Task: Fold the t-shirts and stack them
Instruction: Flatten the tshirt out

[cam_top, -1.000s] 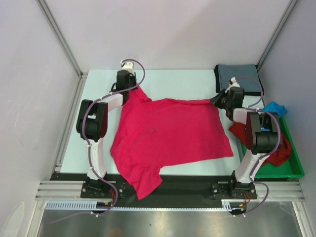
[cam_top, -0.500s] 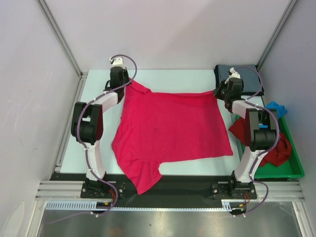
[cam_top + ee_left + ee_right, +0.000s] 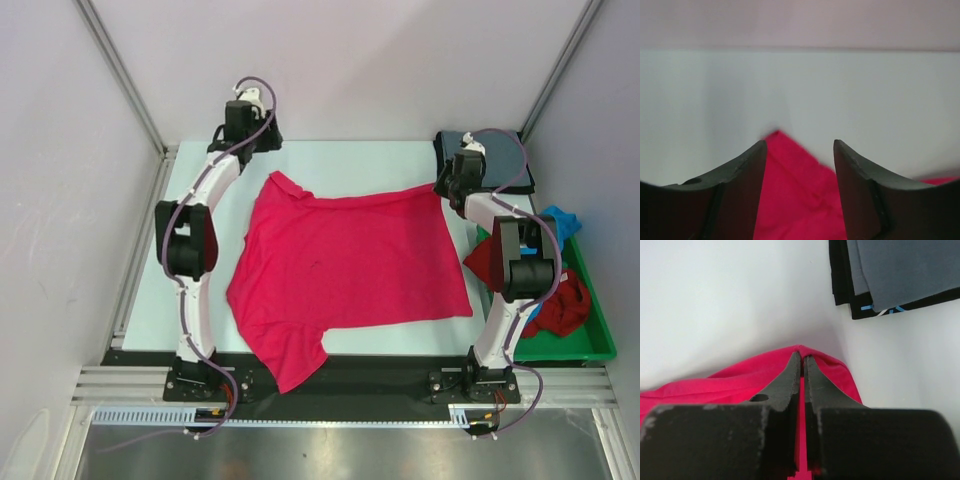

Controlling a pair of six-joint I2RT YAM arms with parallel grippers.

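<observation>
A bright pink-red t-shirt (image 3: 350,260) lies spread across the table, with one sleeve hanging over the near edge. My left gripper (image 3: 262,142) hovers open just behind the shirt's far left corner (image 3: 276,181). In the left wrist view that corner (image 3: 792,185) lies loose on the table below the parted fingers (image 3: 740,195). My right gripper (image 3: 442,190) is shut on the far right corner, and the right wrist view shows the cloth (image 3: 740,380) pinched at the fingertips (image 3: 794,371). A folded grey-blue t-shirt (image 3: 500,150) lies at the back right.
A green tray (image 3: 600,345) stands along the right edge. It holds a bright blue t-shirt (image 3: 557,218) and a darker red one (image 3: 562,300), both crumpled. The folded grey-blue shirt (image 3: 905,270) lies just beyond my right fingertips. Walls close in the table on three sides.
My left gripper has opened, let go of the far left corner and drawn back toward the rear wall. That corner has dropped to the table. The right gripper keeps its grip.
</observation>
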